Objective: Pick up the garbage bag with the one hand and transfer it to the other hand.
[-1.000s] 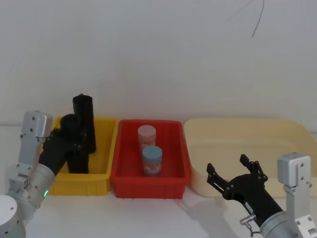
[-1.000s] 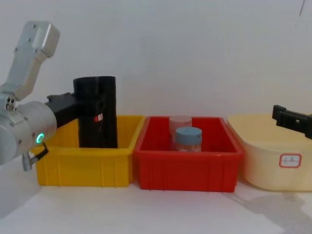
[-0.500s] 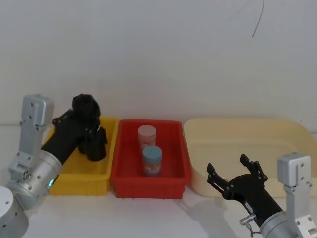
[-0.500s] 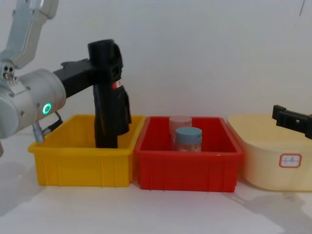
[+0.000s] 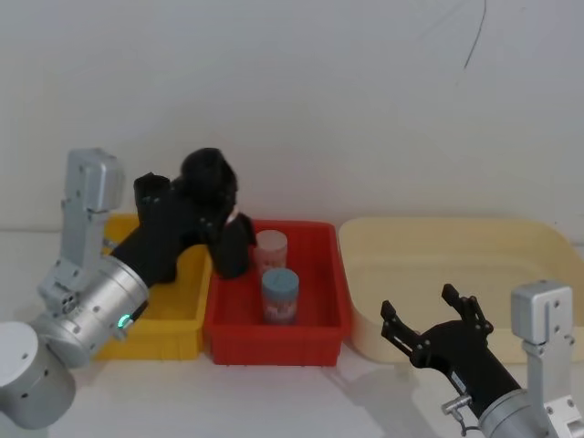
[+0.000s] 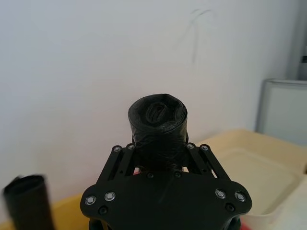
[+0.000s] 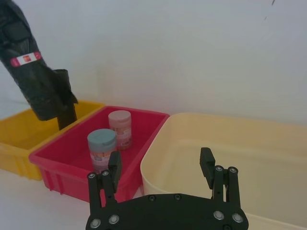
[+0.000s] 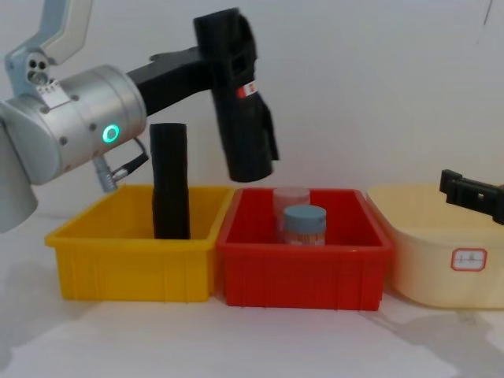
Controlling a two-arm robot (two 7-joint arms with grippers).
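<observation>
**A:** One roll matters here. What do we see of it?

**B:** We see the garbage bag (image 8: pixel 240 118), a tall, matte black, wrinkled roll. It has a small red-and-white sticker (image 8: pixel 248 89) on its upper part. The left gripper (image 6: pixel 160 158) is clamped round it near the top, with a finger on each side. The coiled top end pokes out just past the fingers. Below the grip the roll slants down and hangs in the air.

**A:** Which edges lie close to it?

**B:** Under its lower end runs the left rim of the red bin (image 8: pixel 303 272), with a gap of air between them. Two jars stand in that bin just beyond, a pink-lidded jar (image 8: pixel 291 195) and a blue-lidded jar (image 8: pixel 304 224). Beneath the left gripper's arm, another black roll (image 8: pixel 169 181) stands upright in the yellow bin (image 8: pixel 134 260), apart from the held bag.

**A:** And where do we have room to move?

**B:** The right gripper (image 7: pixel 160 165) waits low, well apart from the bag, at the near rim of the cream tub (image 8: pixel 429 268). Its fingers are spread wide. Between the two grippers lies open air above the red bin and the tub.
</observation>
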